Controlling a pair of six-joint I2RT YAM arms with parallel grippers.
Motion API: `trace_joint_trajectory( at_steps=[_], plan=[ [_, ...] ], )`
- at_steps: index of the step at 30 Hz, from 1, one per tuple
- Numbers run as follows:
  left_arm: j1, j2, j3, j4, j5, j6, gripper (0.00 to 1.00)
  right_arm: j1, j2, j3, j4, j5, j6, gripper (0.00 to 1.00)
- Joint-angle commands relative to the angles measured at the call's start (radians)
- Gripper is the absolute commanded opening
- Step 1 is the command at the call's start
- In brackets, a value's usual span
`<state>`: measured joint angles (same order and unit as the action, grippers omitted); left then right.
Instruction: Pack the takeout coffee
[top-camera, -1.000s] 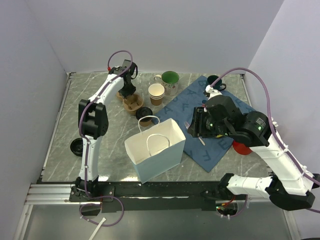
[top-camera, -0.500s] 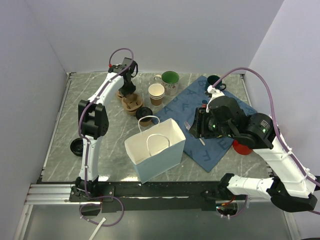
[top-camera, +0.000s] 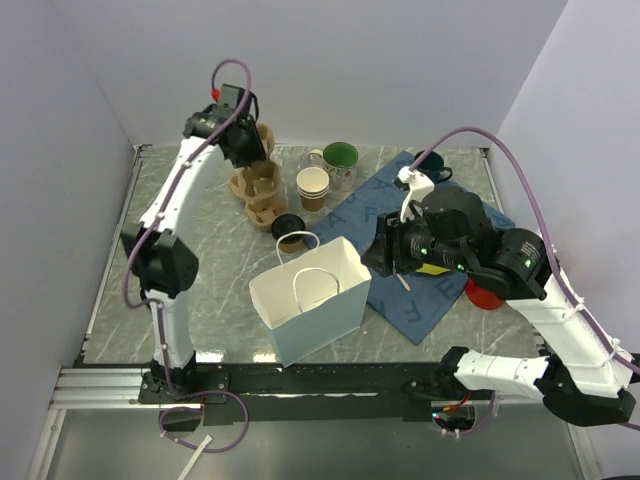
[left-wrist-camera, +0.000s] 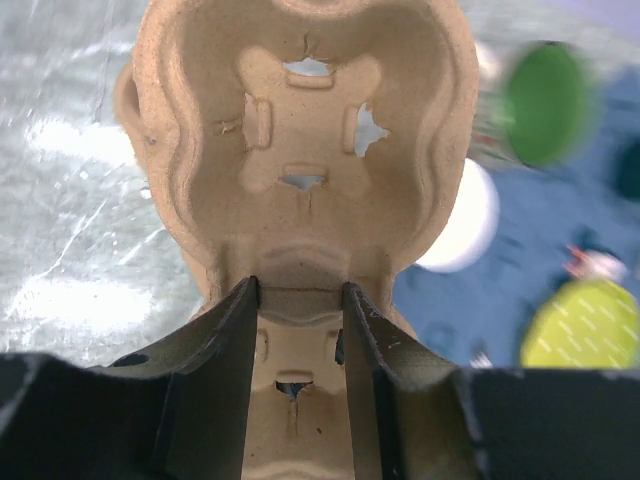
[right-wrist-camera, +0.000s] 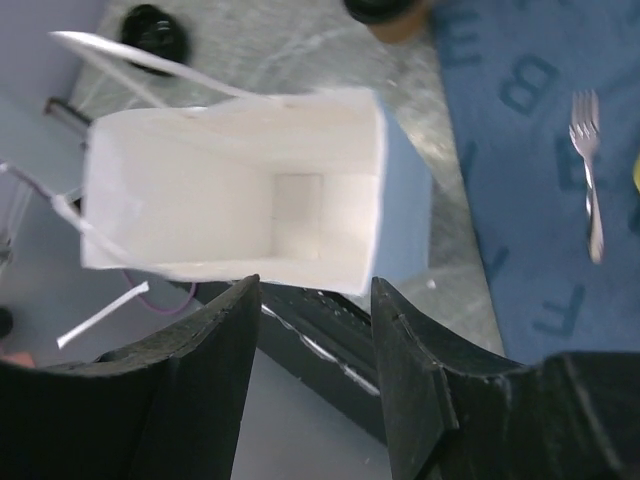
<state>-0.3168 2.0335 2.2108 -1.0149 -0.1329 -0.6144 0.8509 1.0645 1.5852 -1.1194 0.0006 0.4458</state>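
Observation:
The takeout coffee (top-camera: 289, 229), a small brown cup under a black lid, stands on the table just behind the white paper bag (top-camera: 310, 295); the right wrist view catches its edge (right-wrist-camera: 392, 14). My left gripper (top-camera: 248, 148) is raised at the back left, shut on the middle of a brown pulp cup carrier (top-camera: 257, 192) that hangs tilted above the table. In the left wrist view, the carrier (left-wrist-camera: 300, 140) fills the frame with its narrow middle between my left gripper's (left-wrist-camera: 297, 287) fingers. My right gripper (top-camera: 381, 255) hovers open and empty beside the bag (right-wrist-camera: 240, 190), right gripper (right-wrist-camera: 315, 290).
A stack of lidless paper cups (top-camera: 313, 187) and a green mug (top-camera: 340, 158) stand at the back. A blue mat (top-camera: 375, 205) carries a fork (right-wrist-camera: 588, 170) and a dark mug (top-camera: 430, 163). A loose black lid (top-camera: 155, 293) lies at the left, a red object (top-camera: 483, 297) at the right.
My left arm has lifted the cup carrier off the table, up and toward the back left. My right gripper has shifted slightly left toward the bag and opened a little.

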Motion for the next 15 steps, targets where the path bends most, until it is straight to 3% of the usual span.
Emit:
trace_joint_trajectory(
  at_steps=[1, 6, 10, 15],
  plan=[
    [-0.005, -0.186, 0.040, 0.004, 0.130, 0.097, 0.12, 0.002, -0.018, 0.062, 0.171, -0.103, -0.143, 0.57],
    [-0.005, -0.363, -0.077, 0.131, 0.361, 0.091, 0.14, 0.000, -0.028, 0.030, 0.245, -0.203, -0.208, 0.59],
    [-0.008, -0.505, -0.147, 0.214, 0.522, 0.015, 0.14, 0.000, -0.079, -0.106, 0.397, -0.333, -0.304, 0.60],
    [-0.016, -0.622, -0.221, 0.205, 0.634, -0.021, 0.14, 0.002, -0.182, -0.241, 0.705, -0.378, -0.334, 0.58]
  ],
)
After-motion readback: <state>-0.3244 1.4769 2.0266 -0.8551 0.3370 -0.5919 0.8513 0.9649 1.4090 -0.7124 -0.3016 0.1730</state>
